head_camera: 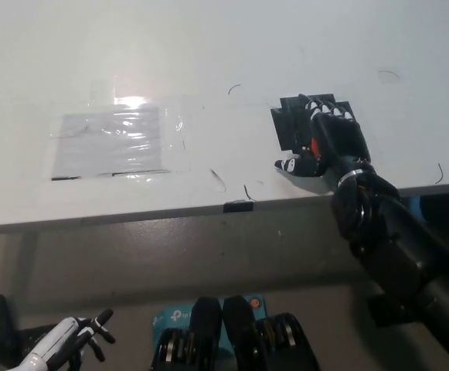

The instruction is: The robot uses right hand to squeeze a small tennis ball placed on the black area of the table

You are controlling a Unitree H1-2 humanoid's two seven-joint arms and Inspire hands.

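One black right hand [328, 147] lies on the white table [209, 54], fingers curled around a small orange ball [314, 144] at the black patch [290, 124]. The letters "tp" can be read on the teal box. The white left hand [62, 344] hangs low, fingers spread.

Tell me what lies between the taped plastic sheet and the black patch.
Head view: bare white table with a few thin dark scribble marks; no objects. The plastic sheet lies left, the black patch under the right hand.
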